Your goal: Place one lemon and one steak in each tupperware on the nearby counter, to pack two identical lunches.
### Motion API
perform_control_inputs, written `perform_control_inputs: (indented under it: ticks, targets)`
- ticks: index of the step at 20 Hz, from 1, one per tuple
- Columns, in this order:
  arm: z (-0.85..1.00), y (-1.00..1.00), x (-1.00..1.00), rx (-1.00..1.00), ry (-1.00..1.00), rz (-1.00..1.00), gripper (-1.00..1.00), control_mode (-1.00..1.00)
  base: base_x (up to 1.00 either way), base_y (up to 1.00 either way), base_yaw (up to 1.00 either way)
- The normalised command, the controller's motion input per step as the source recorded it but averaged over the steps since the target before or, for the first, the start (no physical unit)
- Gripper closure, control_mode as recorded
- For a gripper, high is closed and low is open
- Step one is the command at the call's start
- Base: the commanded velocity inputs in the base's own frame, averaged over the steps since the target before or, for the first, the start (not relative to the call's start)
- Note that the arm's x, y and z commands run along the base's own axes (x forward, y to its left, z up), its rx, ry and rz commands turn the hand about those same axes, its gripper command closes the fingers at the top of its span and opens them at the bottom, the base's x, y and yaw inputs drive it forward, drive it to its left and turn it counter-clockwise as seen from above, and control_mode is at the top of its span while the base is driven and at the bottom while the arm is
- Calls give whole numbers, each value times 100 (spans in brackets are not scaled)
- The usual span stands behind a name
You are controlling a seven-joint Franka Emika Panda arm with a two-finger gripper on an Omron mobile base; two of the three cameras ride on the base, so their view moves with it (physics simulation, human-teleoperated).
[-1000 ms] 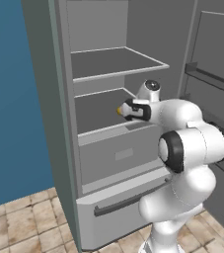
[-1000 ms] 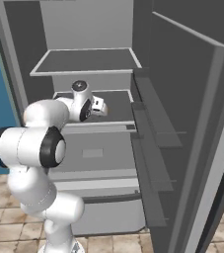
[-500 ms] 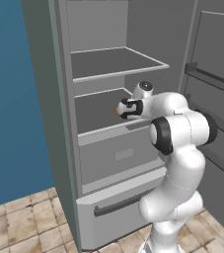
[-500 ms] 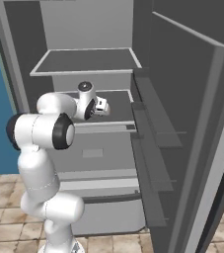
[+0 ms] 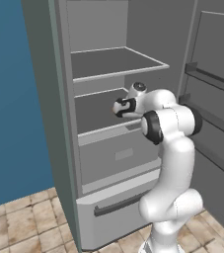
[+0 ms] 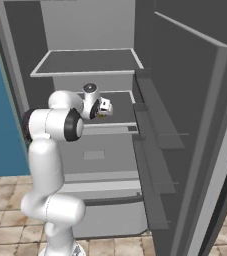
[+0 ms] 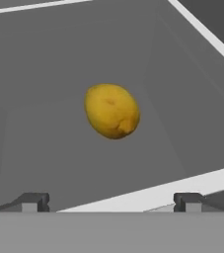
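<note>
arm: raised, reaching forward | end effector [image 7: 111, 201]: jaws wide apart, empty

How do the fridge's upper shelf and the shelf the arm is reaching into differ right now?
The upper shelf is bare; the lower shelf carries a lemon. The open pincer points into the lower shelf, short of the lemon, while the upper shelf sits above the arm. Both are flat grey shelves with pale front edges inside the open fridge.

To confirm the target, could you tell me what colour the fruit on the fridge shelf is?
The lemon is bright yellow, seen best in the hand view.
</note>
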Motion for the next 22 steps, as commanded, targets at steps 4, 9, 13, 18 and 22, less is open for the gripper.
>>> perform_control_inputs:
  ticks: [4, 9, 13, 18, 22]
  targets:
    - [-22, 4, 49, 0, 1, 0, -100, -100, 0, 0, 0]
    - [-23, 2, 46, 0, 0, 0, -100, -100, 0, 0, 0]
    - [-24, 3, 47, 0, 0, 0, -100, -100, 0, 0, 0]
    - [-22, 3, 43, 0, 0, 0, -100, -100, 0, 0, 0]
    - [-21, 1, 37, 0, 0, 0, -100, -100, 0, 0, 0]
